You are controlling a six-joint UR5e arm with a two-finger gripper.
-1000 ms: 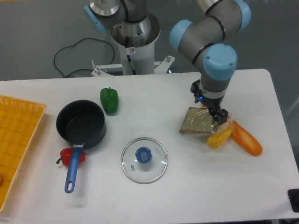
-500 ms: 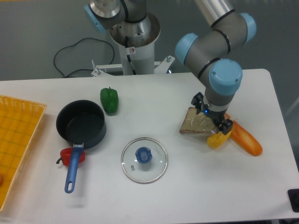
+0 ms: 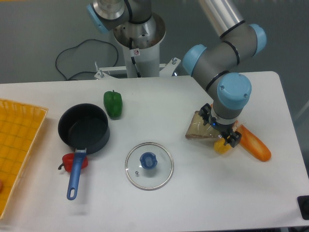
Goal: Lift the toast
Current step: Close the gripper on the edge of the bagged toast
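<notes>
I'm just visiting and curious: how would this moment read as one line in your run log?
phase: reaching | end effector: low over toast's right edge, grip unclear | toast: flat on table | neighbours: yellow item, baguette

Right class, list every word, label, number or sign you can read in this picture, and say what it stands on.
Nothing is readable.
Small round red-and-white sticker on the silver cylindrical robot base column: a sign of some kind, too small and blurred to read.
No print shows on any other object.

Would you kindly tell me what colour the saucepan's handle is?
Blue; the saucepan is dark navy, and its handle shows clearly in the fixed camera view.
</notes>
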